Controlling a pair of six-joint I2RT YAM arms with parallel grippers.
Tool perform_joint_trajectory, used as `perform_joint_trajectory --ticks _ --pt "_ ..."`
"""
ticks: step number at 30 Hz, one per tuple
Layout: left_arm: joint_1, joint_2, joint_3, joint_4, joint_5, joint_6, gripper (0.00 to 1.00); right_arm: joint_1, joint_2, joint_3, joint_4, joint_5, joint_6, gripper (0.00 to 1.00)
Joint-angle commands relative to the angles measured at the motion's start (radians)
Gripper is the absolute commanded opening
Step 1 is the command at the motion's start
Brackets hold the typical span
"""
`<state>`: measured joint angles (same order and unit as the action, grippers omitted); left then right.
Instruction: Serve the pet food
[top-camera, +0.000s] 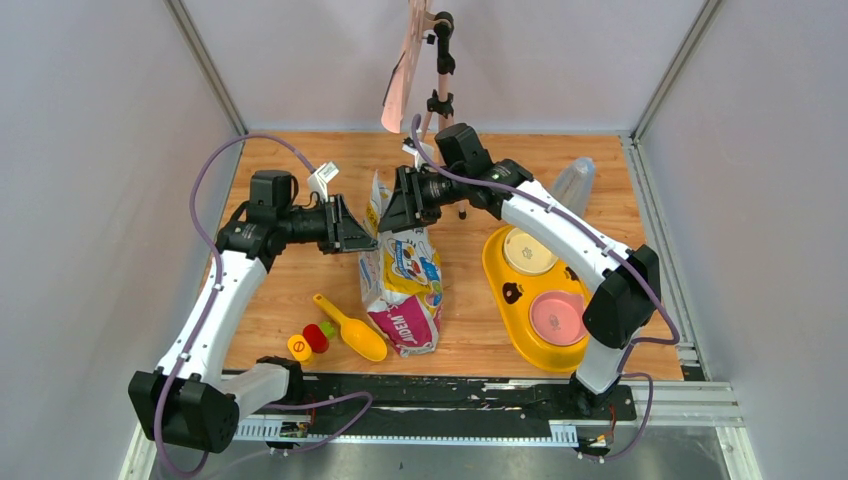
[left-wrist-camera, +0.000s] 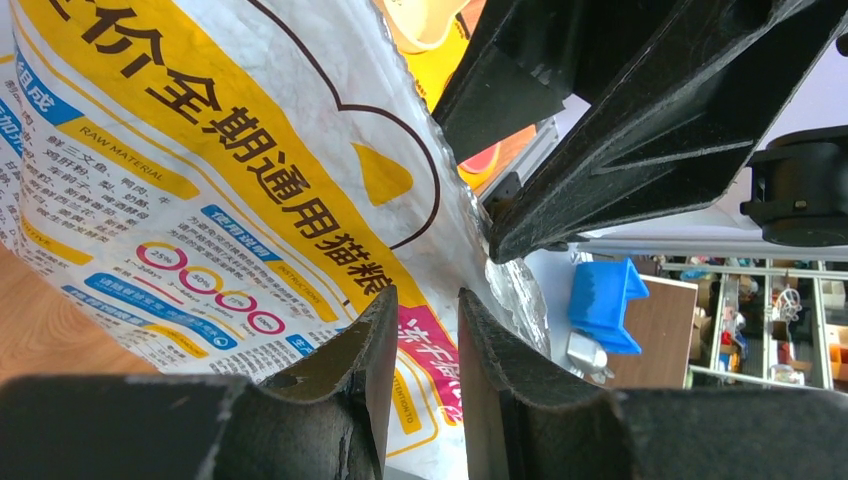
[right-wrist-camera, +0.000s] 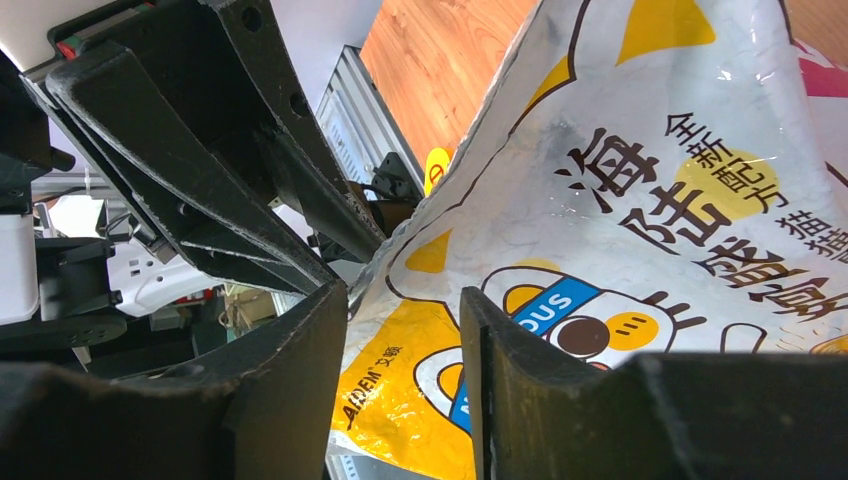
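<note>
Two grippers work the top of the upright cat-food bag (top-camera: 405, 285) from opposite sides. The left gripper (left-wrist-camera: 428, 300) stands narrow, and the bag's printed wall fills the slit between its fingers; whether it truly pinches the film I cannot tell. The right gripper (right-wrist-camera: 400, 300) stands wider, with the bag's lip running into its gap and no squeeze to be seen. No pet food shows in any view. By my judgement the kibble lies inside the bag, below both sets of fingers.

The main risk is the bag itself. It stands on its own foot, so an uneven sideways pull from either arm may tip it and spill kibble over the wooden table (top-camera: 300, 170). A hold on one thin layer may slip off the glossy film or tear it. The wrists sit very close across the opening, so a careless pull could knock their fingers together.

The yellow scoop (top-camera: 350, 328) lies below the left gripper, near the bag's foot, with small red, yellow and green caps (top-camera: 312, 340) just beside its handle. The yellow double feeder (top-camera: 500, 275) lies beneath the right forearm, and no kibble shows in its cream bowl (top-camera: 530, 250) or pink bowl (top-camera: 557, 317). That forearm crosses above the feeder and partly blocks any pour towards it.
</note>
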<state>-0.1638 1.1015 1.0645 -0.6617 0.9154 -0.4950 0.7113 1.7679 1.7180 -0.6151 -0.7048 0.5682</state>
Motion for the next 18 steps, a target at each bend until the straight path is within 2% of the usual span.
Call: perform_joint_trajectory --ticks 1,18 --pt "-0.005 -0.002 0.0 0.034 0.006 -0.008 0.36 0.004 -0.005 0.017 0.026 0.027 0.006 0.43" --pt "-0.003 -0.014 0.007 0.021 -0.021 0.01 0.37 0.005 -0.006 0.002 0.028 -0.016 -0.004 0.36"
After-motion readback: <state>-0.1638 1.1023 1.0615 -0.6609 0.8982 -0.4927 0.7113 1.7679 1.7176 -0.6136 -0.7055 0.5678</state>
